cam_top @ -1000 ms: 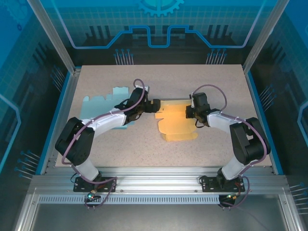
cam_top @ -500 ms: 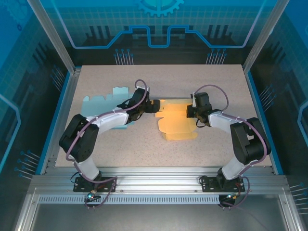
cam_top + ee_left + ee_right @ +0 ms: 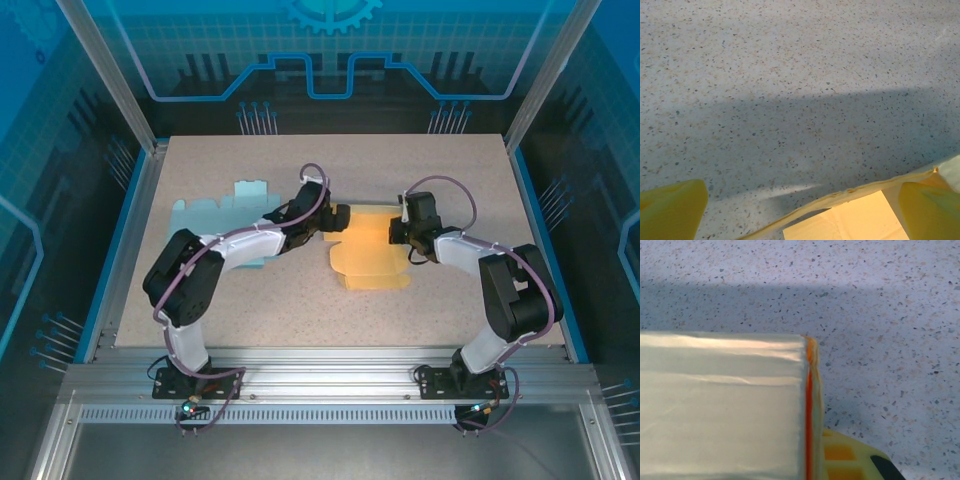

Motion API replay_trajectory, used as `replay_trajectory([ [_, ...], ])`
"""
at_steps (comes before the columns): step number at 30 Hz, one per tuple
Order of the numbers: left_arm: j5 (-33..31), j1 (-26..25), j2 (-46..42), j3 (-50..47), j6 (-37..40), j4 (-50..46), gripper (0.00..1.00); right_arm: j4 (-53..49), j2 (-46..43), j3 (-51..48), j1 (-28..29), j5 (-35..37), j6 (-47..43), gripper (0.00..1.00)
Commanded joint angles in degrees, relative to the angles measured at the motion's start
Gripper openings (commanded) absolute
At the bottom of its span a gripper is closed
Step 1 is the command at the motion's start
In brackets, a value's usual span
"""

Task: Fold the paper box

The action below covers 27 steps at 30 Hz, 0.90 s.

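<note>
The far end of the yellow paper box (image 3: 368,255) is partly covered from above by both arms, so its outline there cannot be traced. It is laid flat about midway between the near and far edges of the bench (image 3: 450,170), a little toward the right edge. The left fingers (image 3: 338,218) are seen at the box's far left corner and the right fingers (image 3: 397,232) at its far right corner, the left open above the paper and the right seemingly touching it, though contact is too small to be confirmed from above. In the left wrist view one yellow finger (image 3: 670,210) is cut off at the lower left and the other (image 3: 927,210) at the lower right. They are held wide apart, and a thin raised edge of the box (image 3: 855,192) runs between them above the speckled bench, with a flat yellow panel (image 3: 850,222) below it. In the right wrist view a pale, glossy, blurred surface (image 3: 720,410) is pressed close to the lens and ends in an orange-yellow edge (image 3: 810,410); it cannot be said with certainty which part of the box it is. Just one yellow finger piece (image 3: 850,460) is visible beneath it, but the right fingers are nearly closed, most likely clamped on the paper. A light blue sheet (image 3: 212,212) lies flat toward the left edge, partly hidden under the left arm.
</note>
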Motion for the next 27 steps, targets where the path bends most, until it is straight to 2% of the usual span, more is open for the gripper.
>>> replay_trajectory([
  [1,-2.48,-1.78,2.00,1.65,-2.15,1.75,0.99,0.51,0.62,0.18,-0.04,-1.27,0.20,0.00],
  [5,-7.01,-1.83,-1.07,-2.67,-2.98,2.85,0.99,0.50,0.70,0.28,0.01,-1.26,0.29,0.00],
  [9,-10.13,-1.76,-8.64,-8.24,-1.95,3.00,0.99,0.38,0.79,0.33,-0.04,-1.31,0.29,0.00],
  [15,-9.96,-1.60,-19.69,-15.96,-5.79,0.54,0.99,0.38,0.79,0.36,-0.03,-1.22,0.29,0.00],
  [20,-2.87,-1.68,-23.62,-21.79,-14.32,1.27,0.86,0.52,0.79,0.29,-0.03,-1.42,0.20,0.00],
  [27,9.46,-1.87,-16.16,-22.18,-22.48,8.26,0.82,0.65,0.60,0.12,0.02,-1.52,0.20,0.00],
])
